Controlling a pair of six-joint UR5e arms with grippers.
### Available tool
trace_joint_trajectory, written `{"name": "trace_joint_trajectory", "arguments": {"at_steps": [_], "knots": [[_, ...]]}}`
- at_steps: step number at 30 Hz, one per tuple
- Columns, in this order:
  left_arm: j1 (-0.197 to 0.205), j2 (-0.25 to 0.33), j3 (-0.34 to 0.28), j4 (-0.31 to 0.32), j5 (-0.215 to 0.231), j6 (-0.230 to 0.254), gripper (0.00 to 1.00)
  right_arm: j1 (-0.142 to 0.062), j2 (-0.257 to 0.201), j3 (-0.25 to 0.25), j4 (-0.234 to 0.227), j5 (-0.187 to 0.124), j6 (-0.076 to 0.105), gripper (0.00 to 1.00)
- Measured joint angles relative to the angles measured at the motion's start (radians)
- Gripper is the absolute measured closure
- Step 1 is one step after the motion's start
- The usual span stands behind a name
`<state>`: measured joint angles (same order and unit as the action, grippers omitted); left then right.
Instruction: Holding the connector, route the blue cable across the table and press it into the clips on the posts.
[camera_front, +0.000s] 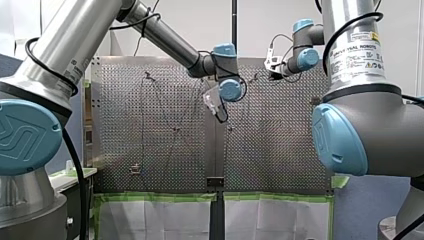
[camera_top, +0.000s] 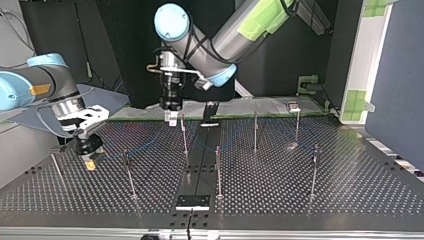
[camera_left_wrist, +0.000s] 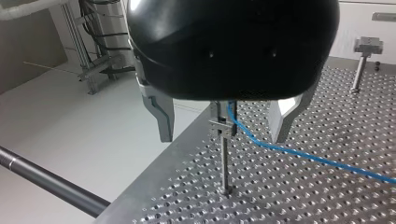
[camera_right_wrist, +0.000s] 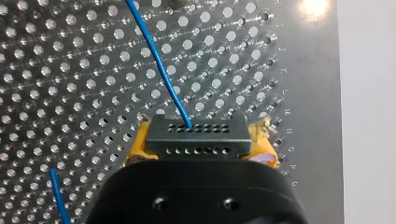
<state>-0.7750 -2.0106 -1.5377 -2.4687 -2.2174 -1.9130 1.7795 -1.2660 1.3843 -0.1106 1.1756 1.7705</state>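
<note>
The blue cable (camera_right_wrist: 156, 60) is thin and looks light and limp. I judge it will sag and trail wherever its end goes, and it offers nothing firm to pinch. The connector (camera_right_wrist: 196, 135) at its end is a small rigid black block, and that is the sound place to take hold. My right gripper (camera_right_wrist: 200, 142) has exactly that grip: its yellow pads (camera_right_wrist: 136, 149) are clamped on the two short ends of the connector. The cable leaves the block's face ahead of the pads and runs away over the table (camera_right_wrist: 70, 70). In the top view this gripper hangs low over the surface, near the table's edge at that view's left.

My left gripper (camera_left_wrist: 222, 136) holds nothing. Its fingers (camera_left_wrist: 161, 116) stand wide apart, one on each side of a post (camera_left_wrist: 225, 163) that rises close to the table's edge, and they touch neither the post nor the cable. The cable comes down past the clip (camera_left_wrist: 222, 127) at the post's top, between the fingers, then slopes off across the table away from that edge. Whether it is seated in the clip or only lies against it I cannot tell. Being so soft, it will likely need pressing right at the clip, with light tension from the connector end, or it may slip out
</note>
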Motion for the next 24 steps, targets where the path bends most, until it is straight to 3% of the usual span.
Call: {"name": "trace_joint_trajectory", "arguments": {"at_steps": [24], "knots": [[0.01, -0.002, -0.206, 0.205, -0.004, 0.008, 0.0, 0.0, 0.0, 0.0, 0.0, 0.0, 0.0, 1.0]]}}
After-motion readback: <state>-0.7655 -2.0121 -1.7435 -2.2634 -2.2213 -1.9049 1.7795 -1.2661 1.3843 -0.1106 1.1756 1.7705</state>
